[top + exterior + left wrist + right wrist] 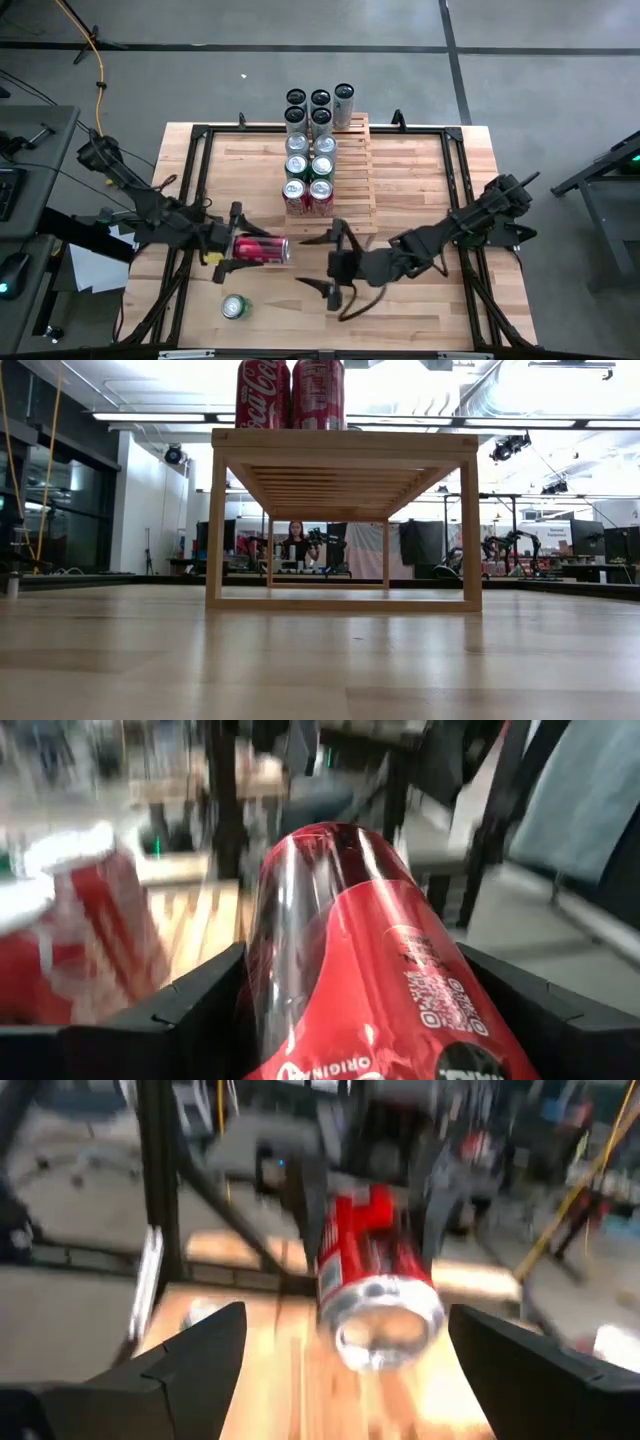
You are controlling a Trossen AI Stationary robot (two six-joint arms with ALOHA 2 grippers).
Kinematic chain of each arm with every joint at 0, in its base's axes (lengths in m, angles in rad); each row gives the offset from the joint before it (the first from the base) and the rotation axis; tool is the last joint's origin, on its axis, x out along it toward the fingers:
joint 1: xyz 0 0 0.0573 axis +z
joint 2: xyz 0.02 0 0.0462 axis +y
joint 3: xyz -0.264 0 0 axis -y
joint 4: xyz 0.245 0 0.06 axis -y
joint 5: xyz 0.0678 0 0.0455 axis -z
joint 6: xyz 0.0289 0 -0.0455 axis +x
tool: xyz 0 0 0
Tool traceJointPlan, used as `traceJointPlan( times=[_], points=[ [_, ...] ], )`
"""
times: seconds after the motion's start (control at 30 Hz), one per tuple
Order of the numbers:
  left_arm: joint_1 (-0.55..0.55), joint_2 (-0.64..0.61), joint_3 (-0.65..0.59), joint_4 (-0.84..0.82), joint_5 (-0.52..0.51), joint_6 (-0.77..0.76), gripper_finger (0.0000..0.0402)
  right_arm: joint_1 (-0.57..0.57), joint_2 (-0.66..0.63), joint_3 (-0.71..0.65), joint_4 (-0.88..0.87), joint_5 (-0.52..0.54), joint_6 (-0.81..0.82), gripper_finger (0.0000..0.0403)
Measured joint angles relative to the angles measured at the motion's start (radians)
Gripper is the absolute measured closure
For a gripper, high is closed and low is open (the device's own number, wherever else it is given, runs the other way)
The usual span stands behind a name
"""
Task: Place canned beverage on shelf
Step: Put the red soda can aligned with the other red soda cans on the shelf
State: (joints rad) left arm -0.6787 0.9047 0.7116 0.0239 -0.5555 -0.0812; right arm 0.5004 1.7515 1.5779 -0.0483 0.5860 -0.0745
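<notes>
Red cola can [262,248] lies sideways above the counter [420,300], clamped between the left gripper's [228,257] fingers, near the shelf [355,190]. Tipped upright carelessly, it could knock the two red cans [308,194] at the shelf's front. The right gripper [335,262], fingers spread wide and empty, crowds the approach; a green can [235,306] stands nearby.

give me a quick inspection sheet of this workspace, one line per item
surface: pale wooden tabletop inside a black frame
job's things: shelf with cans in two rows; red can lying sideways in the left gripper
clutter: one loose can upright near the front edge
grippers: left gripper shut on the red can; right gripper open, empty, facing the can
cables: yellow cable hanging from above, back left
surroundings: grey floor, a desk at left, a person far behind the table
</notes>
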Motion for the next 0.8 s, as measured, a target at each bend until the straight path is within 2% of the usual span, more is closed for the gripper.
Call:
traceJointPlan(
  times=[0.17, 0.33, 0.57, 0.8],
  points=[
    [-0.001, 0.112, 0.210, -0.432, 0.008, -0.177, 0.0107, -0.003, 0.007, 0.032, -0.176, -0.002, 0.163, 0.0072],
    [0.004, 0.294, 0.361, -0.621, 0.047, -0.175, 0.0107, -0.005, 0.018, 0.008, -0.215, -0.072, 0.285, 0.0071],
    [0.004, 0.521, 0.460, -0.628, 0.050, -0.022, 0.0107, -0.007, 0.066, 0.004, -0.244, -0.082, 0.313, 0.0070],
    [0.001, 0.626, 0.514, -0.615, -0.010, 0.126, 0.0107, -0.007, 0.119, 0.003, -0.275, -0.095, 0.309, 0.0070]
  ],
)
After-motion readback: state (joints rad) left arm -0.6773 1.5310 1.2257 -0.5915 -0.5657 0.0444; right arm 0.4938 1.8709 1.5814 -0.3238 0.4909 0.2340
